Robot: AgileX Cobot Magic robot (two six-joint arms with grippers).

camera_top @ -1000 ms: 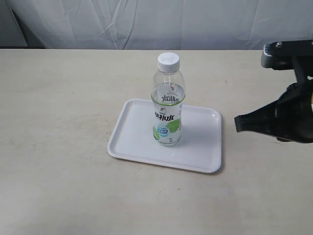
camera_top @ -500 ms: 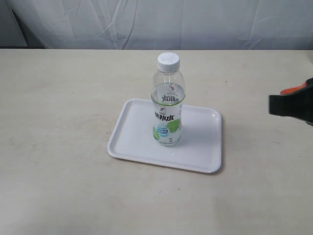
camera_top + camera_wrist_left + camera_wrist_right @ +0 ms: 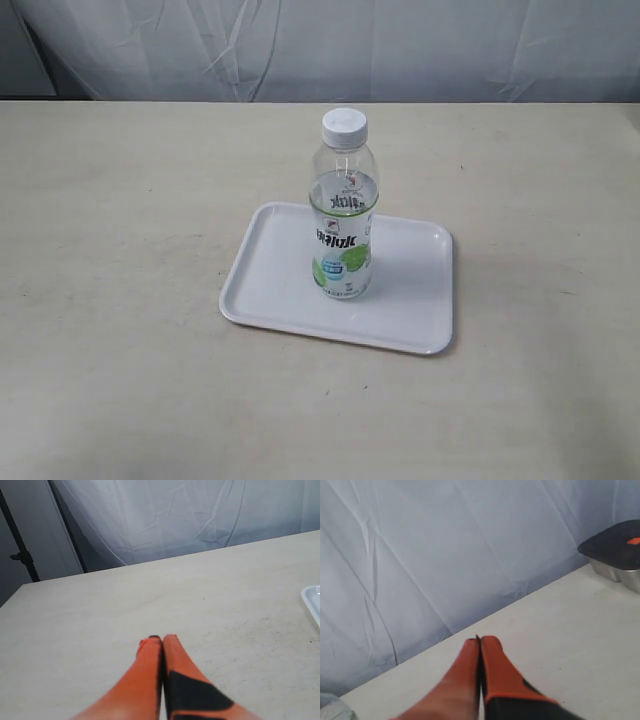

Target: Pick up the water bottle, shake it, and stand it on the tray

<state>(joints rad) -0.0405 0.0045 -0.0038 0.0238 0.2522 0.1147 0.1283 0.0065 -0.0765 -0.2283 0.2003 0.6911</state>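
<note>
The water bottle (image 3: 344, 215), clear with a white cap and a green-marked label, stands upright on the white tray (image 3: 275, 275) in the exterior view. Neither arm shows in that view. In the left wrist view my left gripper (image 3: 161, 639) is shut, orange fingers pressed together over bare table, and a corner of the tray (image 3: 312, 601) shows at the frame edge. In the right wrist view my right gripper (image 3: 480, 641) is shut too, empty, above the table. A blurred clear shape (image 3: 332, 707) sits at that view's corner; it may be the bottle.
A pale cloth backdrop (image 3: 400, 45) hangs behind the beige table (image 3: 120, 250). A metal container with a dark lid (image 3: 616, 550) stands at the table's end in the right wrist view. A dark stand (image 3: 20, 555) is beside the backdrop in the left wrist view.
My right arm has pulled back to the right and left the exterior view. The bottle and tray have not moved.
</note>
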